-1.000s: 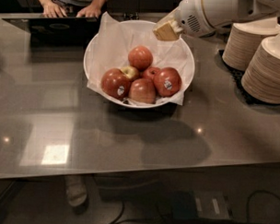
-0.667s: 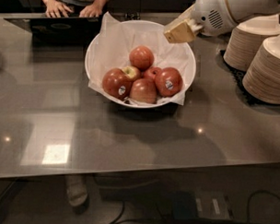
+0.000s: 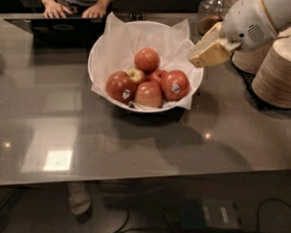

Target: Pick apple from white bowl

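Apple: the one I am after (image 3: 175, 85) is large, round and evenly red, and lies at the right side of the heap with its small pale oval sticker facing me.
Apple's neighbours: it touches a paler red apple (image 3: 148, 94) at the front. A small red one (image 3: 158, 75) peeps out just behind it.
Rest of the fruit: I see a darker red stickered apple (image 3: 120, 86) on the left and a small yellow-green apple (image 3: 136, 75) in the middle. One more red apple (image 3: 147, 59) sits on top at the back.
White bowl: it (image 3: 92, 64) is wide and round and holds all six apples. It stands on the counter towards the far edge.
Lining: crinkled white paper (image 3: 119, 45) stands up past the rim at the back and hangs over it at the front right.
Gripper: its beige tip (image 3: 198, 57) hangs by the bowl's right rim, up and to the right of my apple and apart from it. It slants down to the left.
Gripper state: I cannot tell whether it is spread or pressed together.
Arm: the white housing (image 3: 252, 21) runs off to the upper right.
Counter: the top (image 3: 135, 147) is grey and glossy, with light spots reflected in it.
Right side: stacked beige paper plates (image 3: 281, 70) sit near the bowl, just beyond the arm.
Far edge: a glass jar (image 3: 211, 10) stands behind the gripper. A dark laptop (image 3: 57, 26) sits at the left with a person's hands (image 3: 56, 9) on it.
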Tool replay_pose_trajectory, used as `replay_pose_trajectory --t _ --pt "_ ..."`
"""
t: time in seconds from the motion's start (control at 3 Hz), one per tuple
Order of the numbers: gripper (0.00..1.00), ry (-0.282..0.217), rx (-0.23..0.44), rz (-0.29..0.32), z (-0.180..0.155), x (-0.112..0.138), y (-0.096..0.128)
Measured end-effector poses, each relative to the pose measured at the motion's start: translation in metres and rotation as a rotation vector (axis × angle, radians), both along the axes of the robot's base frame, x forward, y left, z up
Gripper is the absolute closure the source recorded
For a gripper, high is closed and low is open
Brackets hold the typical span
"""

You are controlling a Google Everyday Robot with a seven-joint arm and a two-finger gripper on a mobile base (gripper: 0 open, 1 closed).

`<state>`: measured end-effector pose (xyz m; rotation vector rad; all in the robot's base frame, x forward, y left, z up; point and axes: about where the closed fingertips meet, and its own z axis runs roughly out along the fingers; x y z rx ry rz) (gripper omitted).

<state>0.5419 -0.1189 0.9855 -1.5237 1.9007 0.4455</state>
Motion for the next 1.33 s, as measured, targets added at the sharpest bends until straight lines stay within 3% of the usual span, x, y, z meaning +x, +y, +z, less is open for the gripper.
replay_pose_trajectory --t 0.33,1.0,1.33 --pt "1.0 0.009 -0.055 0.121 -0.007 -0.028 0.004" --pt "0.58 0.013 -0.057 0.135 -0.009 -0.028 0.007" --pt "0.36 0.052 -0.04 0.144 -0.024 -0.03 0.015"
